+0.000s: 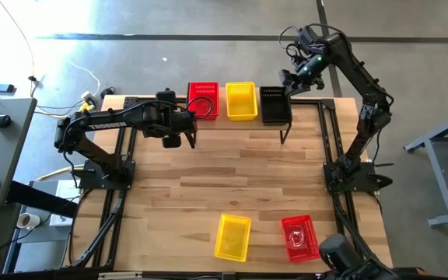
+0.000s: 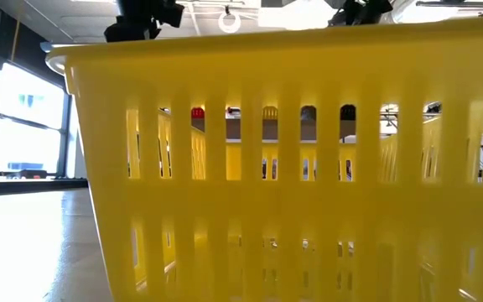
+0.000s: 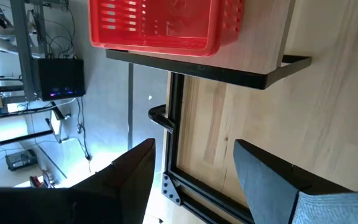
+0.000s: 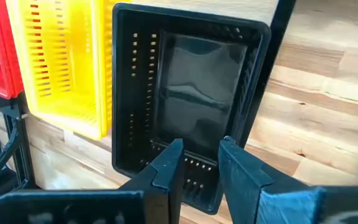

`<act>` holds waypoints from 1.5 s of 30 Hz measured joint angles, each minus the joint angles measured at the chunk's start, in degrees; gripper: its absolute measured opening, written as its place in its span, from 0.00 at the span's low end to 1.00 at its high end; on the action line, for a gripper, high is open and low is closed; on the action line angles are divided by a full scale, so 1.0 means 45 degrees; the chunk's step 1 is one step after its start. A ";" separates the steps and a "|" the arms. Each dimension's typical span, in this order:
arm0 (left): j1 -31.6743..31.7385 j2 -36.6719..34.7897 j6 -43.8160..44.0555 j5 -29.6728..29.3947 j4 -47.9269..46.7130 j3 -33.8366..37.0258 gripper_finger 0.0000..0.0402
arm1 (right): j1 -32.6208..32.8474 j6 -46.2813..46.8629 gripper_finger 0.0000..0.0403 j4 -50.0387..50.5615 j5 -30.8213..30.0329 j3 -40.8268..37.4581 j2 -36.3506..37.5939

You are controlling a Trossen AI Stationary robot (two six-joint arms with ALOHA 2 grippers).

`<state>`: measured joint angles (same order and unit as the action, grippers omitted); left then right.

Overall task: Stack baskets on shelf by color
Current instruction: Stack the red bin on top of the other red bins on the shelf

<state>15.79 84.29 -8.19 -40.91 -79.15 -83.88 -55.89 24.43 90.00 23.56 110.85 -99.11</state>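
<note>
A wooden bench (image 1: pixel 208 194) seen from above, with a low shelf (image 1: pixel 286 124) standing along its far edge. Three baskets sit side by side on the shelf: a red basket (image 1: pixel 203 100) on the left, a yellow basket (image 1: pixel 240 101) in the middle and a black basket (image 1: pixel 274 105) on the right. Two more baskets lie on the bench near its front edge, well apart from the shelf: a second yellow basket (image 1: pixel 232 236) and, just to its right, a second red basket (image 1: pixel 299 237). The left gripper (image 1: pixel 187 132) hangs over the bench just in front of the shelf's left end, beside the red basket; its fingers (image 3: pixel 263 171) are spread apart and hold nothing. The right gripper (image 1: pixel 286 85) reaches in from the far right and hovers at the black basket's far right corner. In the right wrist view its fingers (image 4: pixel 169 163) stand only narrowly apart above the black basket's rim, and it cannot be told whether they touch it. The low view is almost filled by the slotted wall of the near yellow basket.
</note>
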 joint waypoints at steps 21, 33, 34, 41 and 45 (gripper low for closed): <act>-0.0124 -0.0425 0.0878 0.2003 -0.0015 0.0007 0.52 | 0.5783 0.0403 0.22 0.0005 -0.2940 0.0928 0.1928; -0.0199 -0.0816 0.1147 0.3465 -0.0019 0.0010 0.52 | 1.1652 0.4250 0.22 -0.0010 -0.5066 -0.0236 0.1933; -0.0204 -0.0816 0.1139 0.3518 -0.0019 0.0005 0.52 | 1.2040 0.4588 0.22 -0.0011 -0.5107 -0.0532 0.1933; -0.0219 -0.0816 0.1112 0.4104 -0.0024 0.0005 0.52 | 1.4284 0.5705 0.22 -0.0268 -0.4664 -0.2811 0.1928; -0.0219 -0.0816 0.1110 0.4101 -0.0024 0.0005 0.52 | 1.5217 0.5370 0.22 -0.0466 -0.3273 -0.4158 0.1928</act>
<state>14.81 80.62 -3.19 -22.45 -79.26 -83.85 12.59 48.60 87.90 8.84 92.13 -90.43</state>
